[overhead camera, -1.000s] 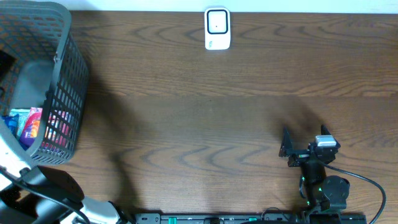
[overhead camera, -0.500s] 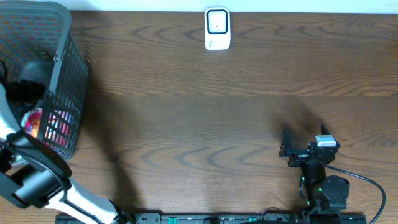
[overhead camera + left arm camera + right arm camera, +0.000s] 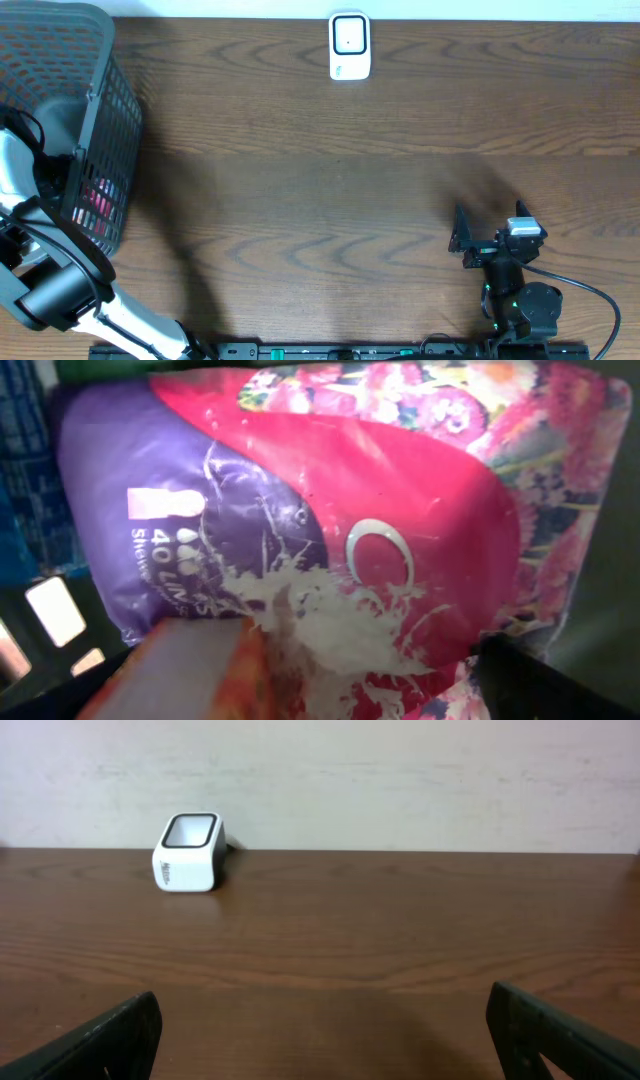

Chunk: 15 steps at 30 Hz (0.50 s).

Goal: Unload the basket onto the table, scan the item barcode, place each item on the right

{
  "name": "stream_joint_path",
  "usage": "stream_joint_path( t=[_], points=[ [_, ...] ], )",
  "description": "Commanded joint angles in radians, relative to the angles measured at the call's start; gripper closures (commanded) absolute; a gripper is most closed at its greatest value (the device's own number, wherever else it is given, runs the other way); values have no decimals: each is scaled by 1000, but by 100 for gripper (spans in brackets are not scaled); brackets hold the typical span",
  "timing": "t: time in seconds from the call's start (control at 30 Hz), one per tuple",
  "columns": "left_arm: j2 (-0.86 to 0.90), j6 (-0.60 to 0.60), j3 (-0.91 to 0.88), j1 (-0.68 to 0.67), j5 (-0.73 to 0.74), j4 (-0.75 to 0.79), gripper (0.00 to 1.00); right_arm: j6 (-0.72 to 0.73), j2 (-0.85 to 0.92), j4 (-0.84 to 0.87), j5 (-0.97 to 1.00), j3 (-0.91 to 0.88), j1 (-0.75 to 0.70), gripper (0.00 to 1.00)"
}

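The item is a purple and pink packet (image 3: 330, 530) with a flower print. It fills the left wrist view and lies in the dark mesh basket (image 3: 108, 110) at the table's left edge. My left gripper (image 3: 340, 685) is down inside the basket with its jaws wide apart over the packet's lower edge, open. In the overhead view the arm (image 3: 30, 170) and the mesh hide it. The white scanner (image 3: 349, 46) stands at the far middle of the table, and it also shows as the white scanner (image 3: 189, 853) ahead of my right gripper (image 3: 325, 1030). My right gripper (image 3: 490, 228) stands open and empty near the front right.
More pink packaging (image 3: 97, 200) shows through the basket's mesh wall. A blue package edge (image 3: 20, 470) lies to the left of the packet. A pale wall runs behind the table's far edge. A cable (image 3: 590, 290) loops beside the right arm's base.
My left arm has swung down into the basket, covering the packets that showed there a second ago. The right arm has not moved.
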Motion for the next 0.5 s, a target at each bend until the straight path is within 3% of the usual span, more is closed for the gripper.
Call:
stream_joint_path(
  t=[0.0, 0.07, 0.1, 0.17, 0.2, 0.4, 0.47],
  points=[
    [18, -3, -41, -11, -12, -2, 14, -10, -6, -1, -3, -4, -6, 1],
    [16, -3, -41, -11, -12, 8, 24, -10, -6, -1, -3, -4, -6, 1],
    [14, -1, -39, -11, -11, 11, 36, -10, -6, -1, -3, -4, -6, 1],
    [13, 1, -32, -11, -6, 11, 73, -10, -6, -1, -3, -4, -6, 1],
    [12, 6, -25, -11, 4, 8, 79, -10, -6, -1, -3, -4, -6, 1],
    [-17, 8, 62, -11, 71, -26, 81, -10, -6, -1, -3, -4, -6, 1],
    [-41, 8, 89, -11, 86, -34, 92, -10, -6, -1, -3, -4, -6, 1]
  ],
)
